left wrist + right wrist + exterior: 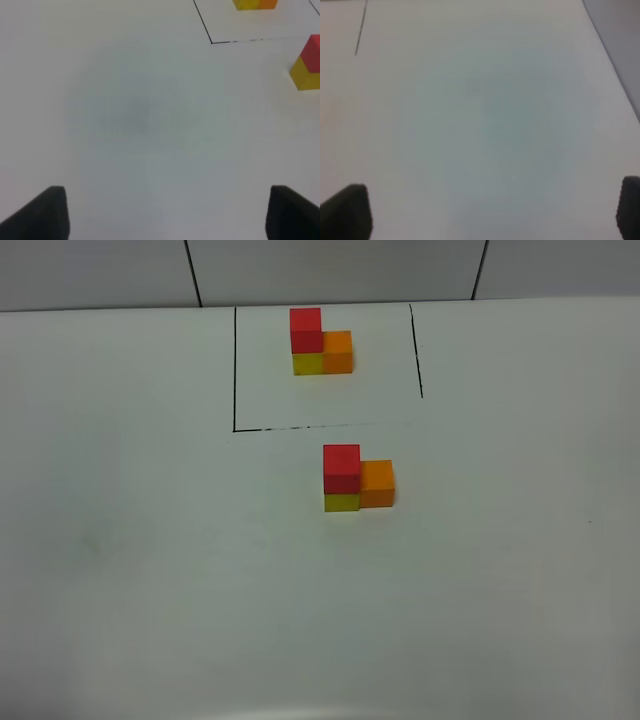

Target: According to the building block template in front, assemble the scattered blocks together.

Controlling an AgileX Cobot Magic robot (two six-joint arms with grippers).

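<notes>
The template (320,342) stands inside the black-line rectangle at the back: red on yellow, orange alongside. In front of it, unframed, the red cube (341,467) sits on the yellow cube (341,502) with the orange cube (377,483) touching on the right. The left wrist view shows the red-on-yellow stack (307,65) at its edge and part of the template (255,4). My left gripper (165,212) is open and empty over bare table, away from the blocks. My right gripper (485,212) is open and empty; no blocks show in its view. Neither gripper shows in the high view.
The white table (150,570) runs to a tiled wall (330,270) at the back. The black frame line (234,370) marks the template area. The right wrist view shows the table's edge (610,45) and a bit of frame line (361,30).
</notes>
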